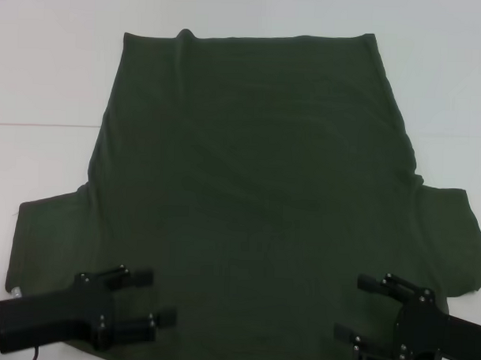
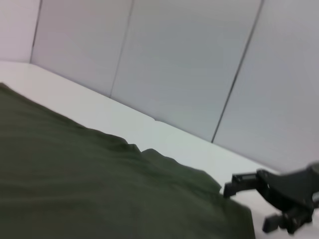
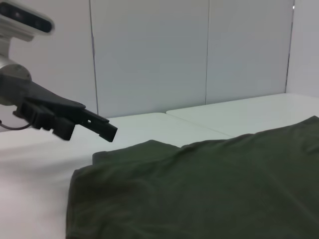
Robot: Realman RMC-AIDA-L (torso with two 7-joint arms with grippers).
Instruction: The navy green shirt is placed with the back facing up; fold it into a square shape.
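The navy green shirt (image 1: 256, 188) lies spread flat on the white table (image 1: 46, 78), plain side up, with both short sleeves out to the sides. My left gripper (image 1: 157, 297) is open over the shirt's near left part, by the left sleeve. Over the near right part, by the right sleeve, my right gripper (image 1: 354, 307) is also open. Nothing is held between the fingers of either. The left wrist view shows the shirt (image 2: 99, 184) with the right gripper (image 2: 249, 206) beyond it. In the right wrist view the shirt (image 3: 209, 189) lies below the left gripper (image 3: 89, 134).
White table surface surrounds the shirt on the far, left and right sides. A seam in the table (image 1: 37, 125) runs along the left. Grey wall panels (image 3: 149, 55) stand behind the table.
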